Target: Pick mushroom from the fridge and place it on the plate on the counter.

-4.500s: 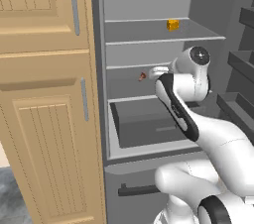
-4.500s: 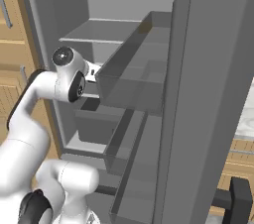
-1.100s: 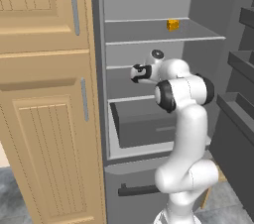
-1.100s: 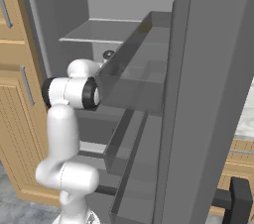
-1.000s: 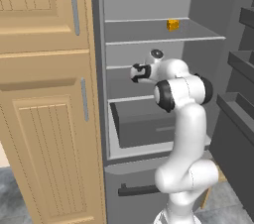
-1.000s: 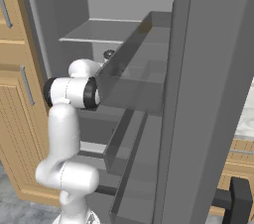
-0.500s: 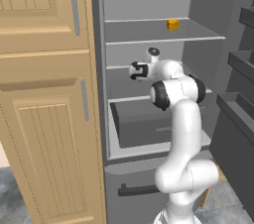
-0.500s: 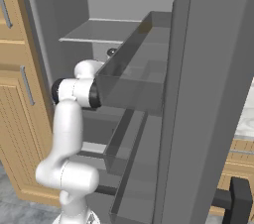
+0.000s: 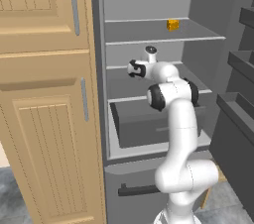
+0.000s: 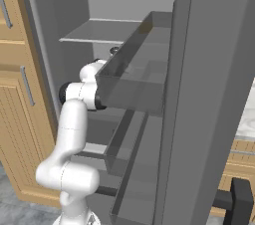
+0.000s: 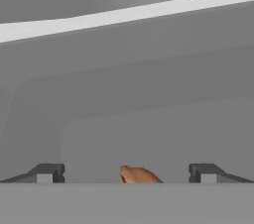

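Observation:
The fridge [image 9: 198, 15] stands open, and my arm reaches onto its middle shelf [image 9: 119, 91]. In the left base view my gripper [image 9: 132, 68] points down at that shelf and covers the mushroom. The hand view has the mushroom [image 11: 141, 175], a small brown lump, low between my two fingertips [image 11: 47, 173], which stand wide apart. My gripper [image 11: 128, 174] is open around it and does not clamp it. In the right base view a sliver of the marble counter [image 10: 248, 114] shows at the right edge. The plate is out of view.
A small yellow-orange block [image 9: 172, 25] sits on the upper shelf. The dark drawer [image 9: 149, 119] lies under the arm. Tan cabinets [image 9: 44, 119] flank the fridge's left. The open fridge door [image 10: 199, 94] with its bins crowds the arm's right.
Since 4.5 s ago the arm has straightened up and the hand has closed in on the mushroom, now covering it in the left base view. Over the last second the hand crept left.

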### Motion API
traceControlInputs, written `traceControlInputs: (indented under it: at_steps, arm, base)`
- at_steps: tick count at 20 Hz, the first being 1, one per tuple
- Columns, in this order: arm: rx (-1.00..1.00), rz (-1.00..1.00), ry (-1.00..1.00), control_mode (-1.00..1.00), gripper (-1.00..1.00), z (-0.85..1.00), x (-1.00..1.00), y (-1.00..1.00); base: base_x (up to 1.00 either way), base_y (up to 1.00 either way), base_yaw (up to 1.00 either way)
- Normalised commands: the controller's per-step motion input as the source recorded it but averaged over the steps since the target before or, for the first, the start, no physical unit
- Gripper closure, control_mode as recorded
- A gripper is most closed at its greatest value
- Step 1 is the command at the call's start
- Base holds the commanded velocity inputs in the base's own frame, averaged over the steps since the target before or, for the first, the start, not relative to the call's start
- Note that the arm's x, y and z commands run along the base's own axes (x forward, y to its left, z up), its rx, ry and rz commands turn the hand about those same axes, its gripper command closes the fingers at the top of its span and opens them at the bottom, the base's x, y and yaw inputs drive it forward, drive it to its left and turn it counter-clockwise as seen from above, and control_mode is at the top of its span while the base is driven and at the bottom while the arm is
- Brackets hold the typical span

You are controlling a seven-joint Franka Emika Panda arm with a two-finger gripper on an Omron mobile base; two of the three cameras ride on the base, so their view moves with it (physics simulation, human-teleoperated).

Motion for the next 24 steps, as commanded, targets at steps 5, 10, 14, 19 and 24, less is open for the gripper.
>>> traceControlInputs:
  at_steps: [5,10,14,19,24]
  arm:
    - [0.00,0.00,0.00,-1.00,-1.00,-0.13,0.06,0.00]
    - [0.00,0.00,0.00,-1.00,-1.00,-0.12,0.00,0.00]
    - [0.00,0.00,0.01,-1.00,-1.00,-0.11,-0.07,0.01]
    - [0.00,0.00,0.01,-1.00,-1.00,-0.12,-0.04,0.02]
    - [0.00,0.00,0.00,-1.00,1.00,-0.14,-0.03,0.02]
  base:
    - [0.00,0.00,0.00]
    - [0.00,0.00,0.00]
    - [0.00,0.00,0.00]
    - [0.00,0.00,0.00]
    - [0.00,0.00,0.00]
